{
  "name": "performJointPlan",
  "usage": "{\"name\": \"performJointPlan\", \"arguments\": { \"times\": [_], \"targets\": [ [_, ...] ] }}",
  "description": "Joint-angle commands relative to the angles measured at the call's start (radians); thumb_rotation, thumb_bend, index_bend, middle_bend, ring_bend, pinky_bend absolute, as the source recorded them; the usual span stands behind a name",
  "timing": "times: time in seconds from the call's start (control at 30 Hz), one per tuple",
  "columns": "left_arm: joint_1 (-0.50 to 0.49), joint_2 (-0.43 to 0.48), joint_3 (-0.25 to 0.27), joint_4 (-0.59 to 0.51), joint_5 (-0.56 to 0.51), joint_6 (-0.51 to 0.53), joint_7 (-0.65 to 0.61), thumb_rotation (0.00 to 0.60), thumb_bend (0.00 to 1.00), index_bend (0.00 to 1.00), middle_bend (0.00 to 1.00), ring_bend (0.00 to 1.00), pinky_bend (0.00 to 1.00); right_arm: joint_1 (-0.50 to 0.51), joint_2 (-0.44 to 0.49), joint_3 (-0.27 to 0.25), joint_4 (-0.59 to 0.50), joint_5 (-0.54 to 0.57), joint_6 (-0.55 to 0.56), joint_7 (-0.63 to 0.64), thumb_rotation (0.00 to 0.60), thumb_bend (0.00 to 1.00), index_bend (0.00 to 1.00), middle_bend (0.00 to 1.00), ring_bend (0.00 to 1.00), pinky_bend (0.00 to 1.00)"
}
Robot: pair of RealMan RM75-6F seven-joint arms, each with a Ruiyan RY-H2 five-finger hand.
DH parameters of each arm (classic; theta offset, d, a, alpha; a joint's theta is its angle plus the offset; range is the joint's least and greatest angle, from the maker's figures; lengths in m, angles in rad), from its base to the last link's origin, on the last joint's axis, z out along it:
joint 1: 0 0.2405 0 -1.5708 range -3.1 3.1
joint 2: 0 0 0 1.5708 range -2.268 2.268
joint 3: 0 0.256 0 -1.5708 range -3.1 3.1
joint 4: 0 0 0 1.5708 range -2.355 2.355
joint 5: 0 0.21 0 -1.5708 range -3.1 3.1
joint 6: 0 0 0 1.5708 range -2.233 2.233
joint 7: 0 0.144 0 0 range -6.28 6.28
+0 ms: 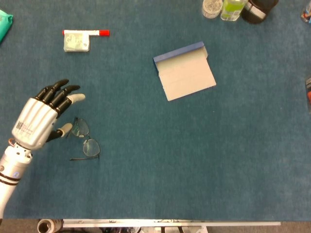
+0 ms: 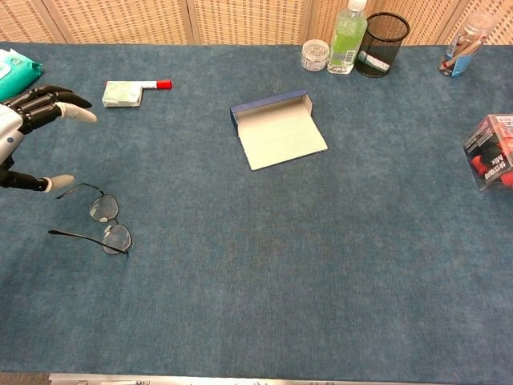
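**Left hand spread beside the glasses on the blue worktop**

We see our left hand (image 1: 36, 122) hovering at the left side of the worktop (image 1: 194, 160), its fingers (image 1: 62, 93) spread wide and holding nothing. The thumb tip lies just beside the nearer rim of the glasses (image 1: 83, 140); in the chest view a small gap shows between thumb and frame, so we judge them apart, not touching. The glasses lie flat on the worktop with their arms unfolded, one arm stretching out toward the left edge.

Our right hand shows in neither view.

Well apart from the hand, near the middle of the worktop, an open glasses case (image 1: 185, 72) lies with its blue lid edge toward the far side and its pale inside facing up. Further back on the left, a small pale packet (image 1: 76, 41) rests touching a red-capped marker (image 1: 95, 33). At the far left edge, a green pack (image 2: 14, 70) shows in part.

Along the far edge stand a small jar (image 2: 314, 54), a green bottle (image 2: 347, 40) and a black mesh cup (image 2: 381, 34), close together. Further right is a clear tumbler (image 2: 463, 46) holding pens, and at the right edge a clear box (image 2: 490, 152) with red contents.
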Motion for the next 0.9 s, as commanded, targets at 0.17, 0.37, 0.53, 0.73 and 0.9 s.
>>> {"name": "performJointPlan", "arguments": {
  "times": [0.17, 0.37, 0.53, 0.73, 0.9],
  "targets": [
    [-0.005, -0.009, 0.012, -0.001, 0.004, -0.020, -0.002, 0.600, 0.09, 0.26, 0.21, 0.13, 0.26, -0.002, 0.002, 0.001, 0.001, 0.000, 0.004, 0.004, 0.600, 0.34, 0.57, 0.46, 0.25, 0.33],
    [-0.009, -0.020, 0.017, 0.010, 0.006, -0.029, -0.003, 0.600, 0.09, 0.26, 0.21, 0.13, 0.26, -0.003, 0.003, 0.001, 0.000, 0.001, 0.006, 0.006, 0.600, 0.34, 0.57, 0.46, 0.25, 0.33],
    [-0.007, -0.029, 0.025, 0.021, 0.009, -0.033, -0.004, 0.600, 0.09, 0.26, 0.21, 0.13, 0.26, -0.004, 0.004, 0.001, 0.000, 0.000, 0.008, 0.008, 0.600, 0.34, 0.57, 0.46, 0.25, 0.33],
    [-0.007, -0.043, 0.035, 0.037, 0.015, -0.038, -0.004, 0.600, 0.09, 0.26, 0.21, 0.13, 0.26, -0.005, 0.004, 0.000, -0.001, -0.002, 0.010, 0.007, 0.600, 0.34, 0.57, 0.46, 0.25, 0.33],
    [-0.008, -0.052, 0.042, 0.047, 0.019, -0.044, 0.002, 0.600, 0.09, 0.26, 0.21, 0.13, 0.26, -0.006, 0.004, 0.001, -0.001, -0.002, 0.011, 0.008, 0.600, 0.34, 0.57, 0.46, 0.25, 0.33]
  ]
}}
